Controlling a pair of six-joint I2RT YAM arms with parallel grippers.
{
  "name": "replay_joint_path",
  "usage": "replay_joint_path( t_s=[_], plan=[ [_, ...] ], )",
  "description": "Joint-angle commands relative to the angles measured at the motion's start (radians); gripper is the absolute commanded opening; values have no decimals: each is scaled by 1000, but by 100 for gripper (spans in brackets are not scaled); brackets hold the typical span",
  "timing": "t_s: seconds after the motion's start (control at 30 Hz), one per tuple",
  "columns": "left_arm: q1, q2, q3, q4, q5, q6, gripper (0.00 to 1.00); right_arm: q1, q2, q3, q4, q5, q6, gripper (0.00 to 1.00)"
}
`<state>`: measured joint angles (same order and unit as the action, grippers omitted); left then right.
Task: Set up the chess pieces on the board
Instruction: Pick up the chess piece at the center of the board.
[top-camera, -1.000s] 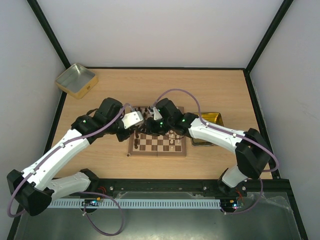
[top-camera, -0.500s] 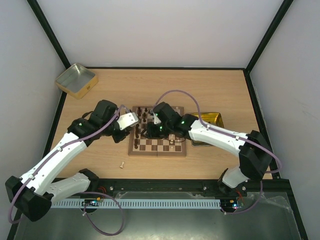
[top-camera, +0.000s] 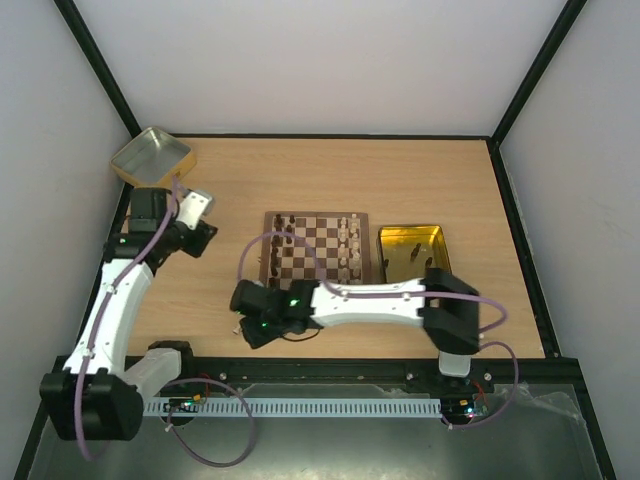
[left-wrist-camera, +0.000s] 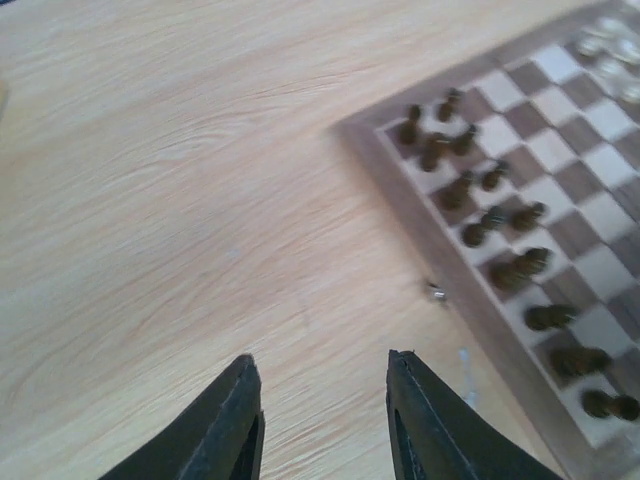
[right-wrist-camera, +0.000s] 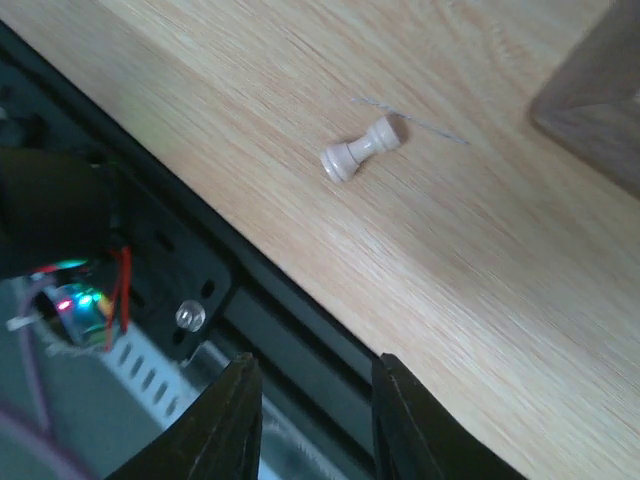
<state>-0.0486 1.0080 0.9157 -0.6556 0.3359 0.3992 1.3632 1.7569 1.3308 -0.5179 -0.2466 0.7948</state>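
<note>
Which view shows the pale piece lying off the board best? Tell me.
The right wrist view: the pale piece lies on its side on the table, clear and unblocked, ahead of the right gripper. The top view mostly hides it under the right arm. The left wrist view misses it, showing the board and dark pieces.

Chess pieces (top-camera: 350, 240) stand on the board (top-camera: 320, 235), gold tray (top-camera: 412, 232) just beside.
</note>
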Motion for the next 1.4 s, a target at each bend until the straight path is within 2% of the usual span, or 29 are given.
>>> replay_joint_path(
  t_s=[0.0, 0.1, 0.3, 0.5, 0.63, 0.77, 1.1, 1.37],
  plan=[
    [170, 58, 33, 37, 123, -88, 36, 31, 175, 135, -104, 97, 38, 31],
    [225, 96, 44, 19, 182, -120, 35, 23, 251, 181, -103, 150, 111, 33],
    [241, 44, 4, 53, 231, -163, 34, -61, 335, 243, -32, 66, 264, 38],
    [312, 9, 0, 49, 273, -167, 32, -112, 387, 358, -19, 16, 389, 45],
    [361, 18, -1, 38, 318, -154, 32, -111, 484, 492, -124, -19, 404, 45],
    [392, 36, -5, 23, 382, -137, 32, -106, 498, 505, -184, -22, 413, 44],
    [432, 17, -11, 12, 434, -120, 32, -99, 475, 549, -360, 19, 430, 45],
    [434, 20, -11, 3, 461, -103, 32, -96, 565, 641, -386, -16, 453, 45]
  ],
)
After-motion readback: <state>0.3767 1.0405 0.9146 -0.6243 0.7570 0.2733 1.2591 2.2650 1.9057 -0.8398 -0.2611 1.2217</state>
